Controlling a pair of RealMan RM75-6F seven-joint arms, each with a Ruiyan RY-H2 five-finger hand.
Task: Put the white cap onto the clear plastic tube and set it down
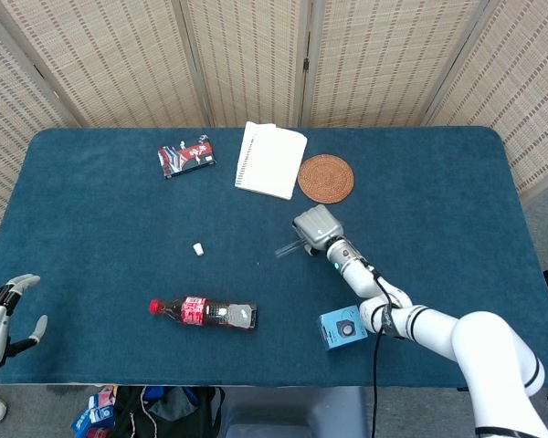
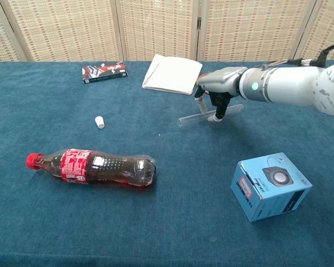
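1. The right hand [image 2: 216, 103] is reaching in from the right of the chest view and is closing its fingers [image 2: 219, 113] around the clear plastic tube [image 2: 197, 117], which is lying on the worktop [image 2: 172, 222] just right of centre. The tube's left end is sticking out past the fingers; whether it is lifting off the cloth cannot be told.
2. The white cap [image 2: 100, 122] is sitting alone on the worktop, well apart from the tube, towards the left of the frame and above the cola bottle [image 2: 92, 166].
3. The left hand [image 1: 2, 310] is showing only at the lower left edge of the head view, holding nothing, with its fingers spread apart.
4. Risks from here, as a judgement:
   - The tube is thin and smooth, so it could be rolling or slipping out if the grip is sitting off-centre.
   - The cap is small; the left hand could be knocking it away while pinching it.
   - Cap and tube need lining up closely, and a tilted tube would be making the cap jam or drop.
   - The blue box [image 2: 270, 185] and the bottle are lying near enough to be bumped.
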